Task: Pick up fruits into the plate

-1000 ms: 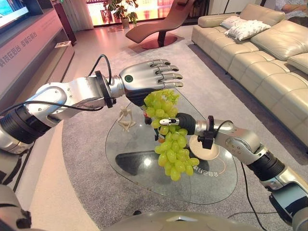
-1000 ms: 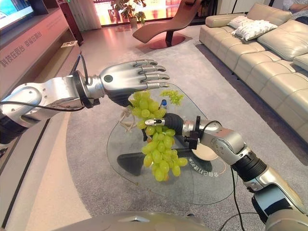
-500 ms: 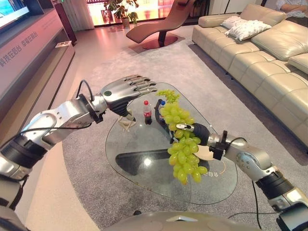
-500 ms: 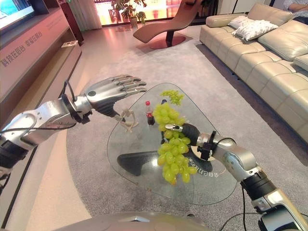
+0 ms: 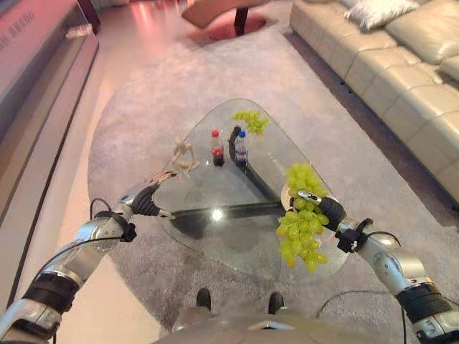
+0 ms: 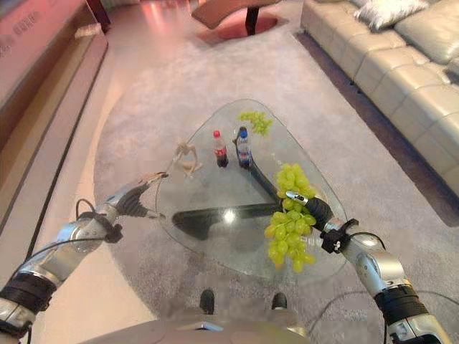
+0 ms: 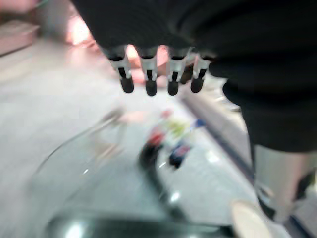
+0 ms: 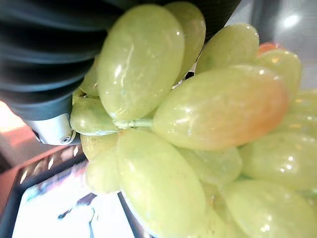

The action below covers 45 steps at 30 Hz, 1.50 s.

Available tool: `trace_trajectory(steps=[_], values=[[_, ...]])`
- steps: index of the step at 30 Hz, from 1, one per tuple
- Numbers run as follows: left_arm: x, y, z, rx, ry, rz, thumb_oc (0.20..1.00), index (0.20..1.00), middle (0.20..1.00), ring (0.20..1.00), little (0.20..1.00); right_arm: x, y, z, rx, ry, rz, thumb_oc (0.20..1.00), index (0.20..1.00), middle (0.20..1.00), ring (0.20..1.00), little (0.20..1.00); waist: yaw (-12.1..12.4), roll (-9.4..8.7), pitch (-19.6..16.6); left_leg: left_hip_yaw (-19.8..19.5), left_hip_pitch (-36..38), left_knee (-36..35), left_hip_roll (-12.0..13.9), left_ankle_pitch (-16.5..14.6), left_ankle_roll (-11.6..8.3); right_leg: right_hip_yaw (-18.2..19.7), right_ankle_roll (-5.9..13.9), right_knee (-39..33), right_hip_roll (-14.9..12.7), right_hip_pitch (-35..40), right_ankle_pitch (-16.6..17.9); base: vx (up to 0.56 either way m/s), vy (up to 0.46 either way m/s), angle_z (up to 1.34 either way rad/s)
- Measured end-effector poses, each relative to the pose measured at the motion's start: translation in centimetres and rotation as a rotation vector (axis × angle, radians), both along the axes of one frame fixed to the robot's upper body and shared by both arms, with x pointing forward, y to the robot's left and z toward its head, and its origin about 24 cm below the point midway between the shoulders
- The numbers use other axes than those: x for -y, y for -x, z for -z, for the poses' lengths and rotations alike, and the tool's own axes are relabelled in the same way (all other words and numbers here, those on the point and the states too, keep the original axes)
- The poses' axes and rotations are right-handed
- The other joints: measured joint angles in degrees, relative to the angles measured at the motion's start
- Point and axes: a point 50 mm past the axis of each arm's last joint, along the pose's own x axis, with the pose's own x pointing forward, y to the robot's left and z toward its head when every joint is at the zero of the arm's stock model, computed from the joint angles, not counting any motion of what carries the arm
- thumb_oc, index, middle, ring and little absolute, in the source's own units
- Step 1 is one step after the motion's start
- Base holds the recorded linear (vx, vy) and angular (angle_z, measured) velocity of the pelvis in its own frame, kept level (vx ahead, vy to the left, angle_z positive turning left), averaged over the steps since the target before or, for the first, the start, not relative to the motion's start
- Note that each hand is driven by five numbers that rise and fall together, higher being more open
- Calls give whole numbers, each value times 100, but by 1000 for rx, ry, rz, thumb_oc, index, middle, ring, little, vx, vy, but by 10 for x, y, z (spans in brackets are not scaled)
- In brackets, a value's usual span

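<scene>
The right hand [image 5: 321, 208] is closed around the stem of a big bunch of grapes [image 5: 301, 233]. The grapes are smooth, glossy, oval and pale green, and the bunch hangs in the air over the near right part of the table [image 5: 215, 236]. In the right wrist view the grapes [image 8: 198, 129] press against the dark ribbed cover, and 1 of them has an orange tint.

The table is a rounded triangle of clear glass with a dark base under it. The plate [image 5: 287, 193] is pale and round, and it sits on the glass just behind the bunch, which hides most of it.

The left hand [image 5: 147, 195] is low at the left edge of the table. In the left wrist view its fingers [image 7: 148, 74] are straight in a row and hold nothing.

On the far half of the glass stand 2 small bottles: 1 with a red cap [image 5: 217, 148] and 1 with a blue cap [image 5: 241, 148]. A second, smaller bunch of green grapes [image 5: 249, 120] lies behind them. A pale figurine [image 5: 185, 155] with thin limbs stands to the left; its exact shape is hard to make out.

A grey carpet [image 5: 143, 107] with soft texture lies under the table, and a beige leather sofa [image 5: 401, 79] is cut off at the right.
</scene>
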Motion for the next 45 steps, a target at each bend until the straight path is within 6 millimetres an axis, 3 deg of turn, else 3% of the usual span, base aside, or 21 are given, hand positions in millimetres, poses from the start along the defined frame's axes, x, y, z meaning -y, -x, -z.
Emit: trace_trajectory(steps=[3, 6, 12, 21, 31, 39, 45], values=[[-11, 2, 21, -49, 119, -187, 1000, 1000, 1000, 1000, 1000, 8, -14, -5, 52, 56, 98, 200, 200, 200, 200, 200, 9, -7, 437, 4, -247, 3, -11, 85, 2, 9, -2, 27, -2, -245, 89, -210, -115, -2], [-10, 1, 44, -92, 178, -311, 1000, 1000, 1000, 1000, 1000, 17, -36, -15, 101, 150, 210, 200, 200, 200, 200, 200, 14, -5, 923, 5, -472, 4, -3, 155, -6, 21, 1, 29, 6, -480, 156, -168, -107, -3], [2, -18, 53, -79, 268, -437, 1000, 1000, 1000, 1000, 1000, 42, -87, -65, 232, 294, 443, 200, 200, 200, 200, 200, 61, 44, 1967, 31, -946, 33, -13, 292, -2, 71, -33, 33, 6, -963, 329, -76, -45, -4], [10, -8, 77, -166, 219, -485, 1000, 1000, 1000, 1000, 1000, 61, -115, -114, 317, 446, 628, 200, 200, 200, 200, 200, 102, 112, 2029, 111, -1589, 70, -24, 294, -2, 165, -50, 224, -11, -1759, 345, -5, -20, -8], [23, -20, 69, -131, 234, -429, 1000, 1000, 1000, 1000, 1000, 75, -126, -165, 385, 577, 750, 200, 200, 200, 200, 200, 177, 303, 2082, 145, -2419, 399, -137, 335, 56, 324, 0, 1134, -174, -2924, 131, -3, 8, -3], [31, -24, 64, -106, 274, -404, 1000, 1000, 1000, 1000, 1000, 88, -126, -177, 346, 622, 827, 200, 200, 200, 200, 200, 249, 438, 2097, 199, -2854, 496, -300, 404, 150, 489, 25, 1902, -364, -3719, -96, -11, 12, 0], [36, -25, 62, -105, 289, -383, 1000, 1000, 1000, 1000, 1000, 86, -131, -182, 314, 706, 849, 200, 200, 200, 200, 200, 280, 474, 2091, 211, -3074, 591, -341, 416, 165, 547, 14, 2207, -416, -4052, -182, -9, 0, 1]])
